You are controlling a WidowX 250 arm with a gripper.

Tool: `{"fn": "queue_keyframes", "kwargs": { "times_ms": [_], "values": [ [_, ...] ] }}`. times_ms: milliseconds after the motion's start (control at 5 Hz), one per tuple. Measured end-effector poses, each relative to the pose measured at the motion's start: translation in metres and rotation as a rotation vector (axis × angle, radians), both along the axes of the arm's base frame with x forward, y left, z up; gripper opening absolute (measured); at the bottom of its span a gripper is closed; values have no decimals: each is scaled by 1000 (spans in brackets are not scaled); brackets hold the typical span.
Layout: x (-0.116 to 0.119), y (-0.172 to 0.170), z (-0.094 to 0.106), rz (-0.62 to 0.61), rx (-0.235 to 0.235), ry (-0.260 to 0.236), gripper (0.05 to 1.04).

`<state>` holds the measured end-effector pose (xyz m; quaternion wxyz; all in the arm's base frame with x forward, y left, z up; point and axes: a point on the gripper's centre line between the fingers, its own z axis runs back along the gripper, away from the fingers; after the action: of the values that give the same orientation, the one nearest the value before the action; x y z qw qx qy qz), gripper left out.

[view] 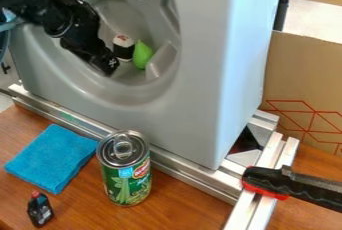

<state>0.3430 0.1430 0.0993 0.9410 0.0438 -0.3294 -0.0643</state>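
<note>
Hangs inside the round recess of the grey housing [204,91], with the hand [109,68] low and angled toward the view's lower right. Can't tell whether wide or narrow, or whether holding anything. Nearest, just up and right of the hand in view: a black-and-white sushi-like toy [123,48], with a green pear-shaped toy [142,55] beside it, farther right, narrow end up. Below, on the wooden bench [175,202]: a folded blue cloth [52,157], an upright can [126,176] and a small red-capped black bottle [40,210].
</note>
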Motion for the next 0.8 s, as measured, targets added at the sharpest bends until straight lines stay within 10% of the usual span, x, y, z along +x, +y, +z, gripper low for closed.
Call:
{"fn": "queue_keyframes", "kwargs": {
  "times_ms": [800],
  "values": [
    [21,12,8,-36,35,-13,1001]
  ]
}}
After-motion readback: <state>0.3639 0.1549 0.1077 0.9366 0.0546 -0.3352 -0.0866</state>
